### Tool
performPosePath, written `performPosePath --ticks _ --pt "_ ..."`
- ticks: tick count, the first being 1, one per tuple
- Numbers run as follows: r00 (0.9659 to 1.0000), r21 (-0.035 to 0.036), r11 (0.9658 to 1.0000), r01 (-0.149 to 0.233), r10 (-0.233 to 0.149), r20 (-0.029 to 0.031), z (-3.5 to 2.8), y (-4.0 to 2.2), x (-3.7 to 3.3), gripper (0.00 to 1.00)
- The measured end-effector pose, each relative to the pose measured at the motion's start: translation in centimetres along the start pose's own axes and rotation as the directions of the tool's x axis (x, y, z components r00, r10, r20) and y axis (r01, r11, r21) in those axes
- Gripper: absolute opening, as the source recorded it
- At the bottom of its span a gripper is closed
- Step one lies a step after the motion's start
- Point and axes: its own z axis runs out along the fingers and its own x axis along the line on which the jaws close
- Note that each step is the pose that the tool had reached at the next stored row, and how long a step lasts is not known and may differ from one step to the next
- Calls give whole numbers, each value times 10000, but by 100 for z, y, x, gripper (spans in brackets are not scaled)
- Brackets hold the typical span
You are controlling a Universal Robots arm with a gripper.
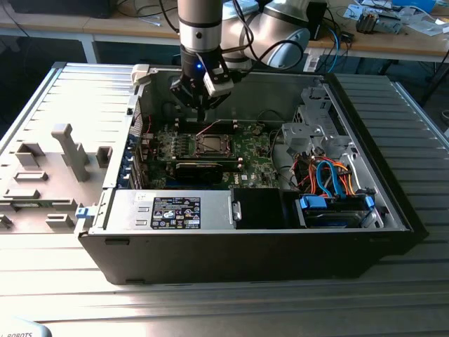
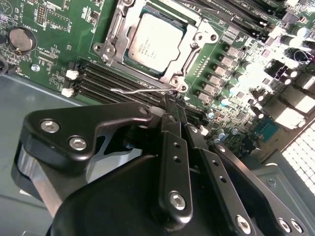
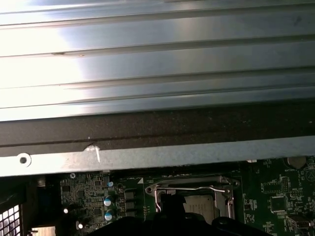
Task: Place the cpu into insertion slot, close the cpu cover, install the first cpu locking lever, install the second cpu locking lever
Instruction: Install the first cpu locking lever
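Note:
The cpu (image 2: 156,40), a silver-grey square, lies in the insertion slot (image 1: 210,144) on the green board. The cpu cover (image 2: 201,37), a silvery frame, lies flat around it. A thin wire locking lever (image 2: 138,90) slants up from the slot's corner over the black memory slots; in the first wrist view a lever (image 3: 197,188) crosses the frame. My gripper (image 2: 172,102) hangs just above the slot's edge, fingers together, tips at the lever's end; whether they touch it I cannot tell. In the exterior view the gripper (image 1: 202,111) stands inside the open case, over the slot's far side.
The black case wall (image 3: 147,162) rises close behind the slot. A grey power supply (image 1: 175,210) fills the case front. A drive cage with orange and blue cables (image 1: 330,182) sits at the exterior view's right. Grey fixture blocks (image 1: 70,151) stand outside the case.

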Motion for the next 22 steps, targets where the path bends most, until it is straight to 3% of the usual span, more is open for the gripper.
performPosePath --ticks 6,15,19,22 --pt "10000 1 10000 -24 24 0 29 2 -3 11" --pt "10000 1 10000 -23 23 -1 133 15 -14 11" --pt "9995 -6 9995 327 -327 -1 175 46 -11 11" --pt "9995 -24 9995 330 -330 -2 207 64 -10 11"
